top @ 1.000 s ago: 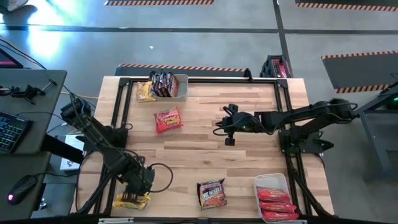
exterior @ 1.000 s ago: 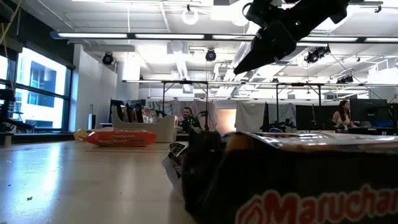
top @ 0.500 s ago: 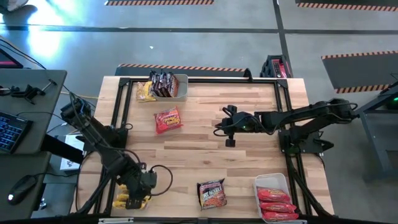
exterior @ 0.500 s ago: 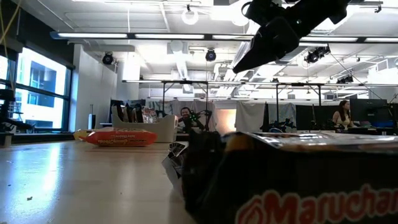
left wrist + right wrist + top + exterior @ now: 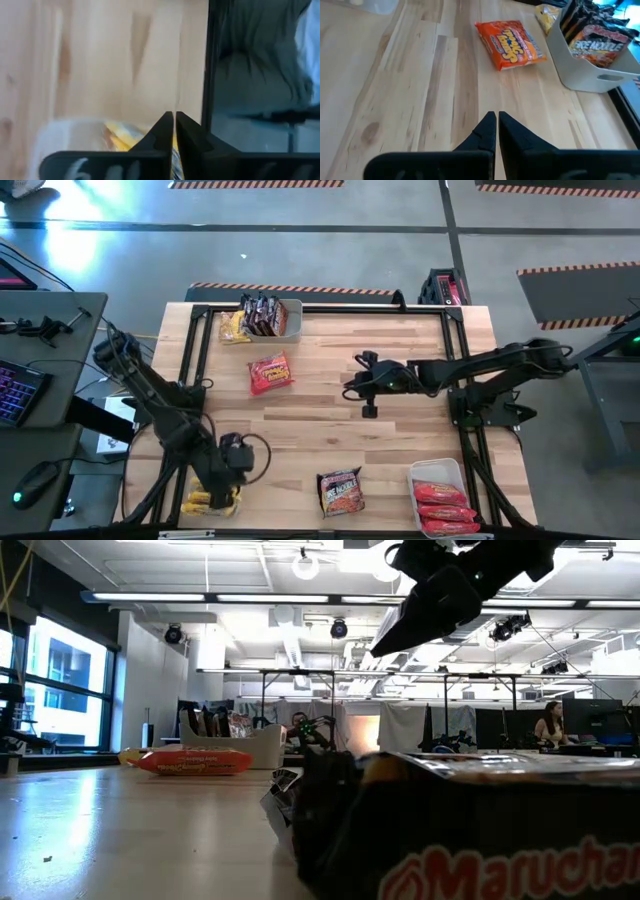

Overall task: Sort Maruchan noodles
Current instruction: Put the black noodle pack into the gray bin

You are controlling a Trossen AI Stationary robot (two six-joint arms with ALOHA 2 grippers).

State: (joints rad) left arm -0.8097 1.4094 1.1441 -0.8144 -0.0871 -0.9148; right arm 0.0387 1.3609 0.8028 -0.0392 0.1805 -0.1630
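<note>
A dark gripper (image 5: 395, 637) hangs from the upper right, high above the table (image 5: 120, 830), fingers pressed together and pointing down-left. Directly below it and nearest the camera lies a dark Maruchan packet (image 5: 470, 825), its crinkled end toward the left. Far below and to the gripper's left, a red-orange packet (image 5: 192, 761) lies flat beside a pale bin (image 5: 262, 748).

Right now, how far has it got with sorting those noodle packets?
Partly done. Red packets fill the near-right bin, and dark packets sit in the far bin. The left gripper has shut above a yellow packet at the near-left corner. A red packet, a dark packet and another yellow one lie loose. The right gripper hovers shut.
</note>
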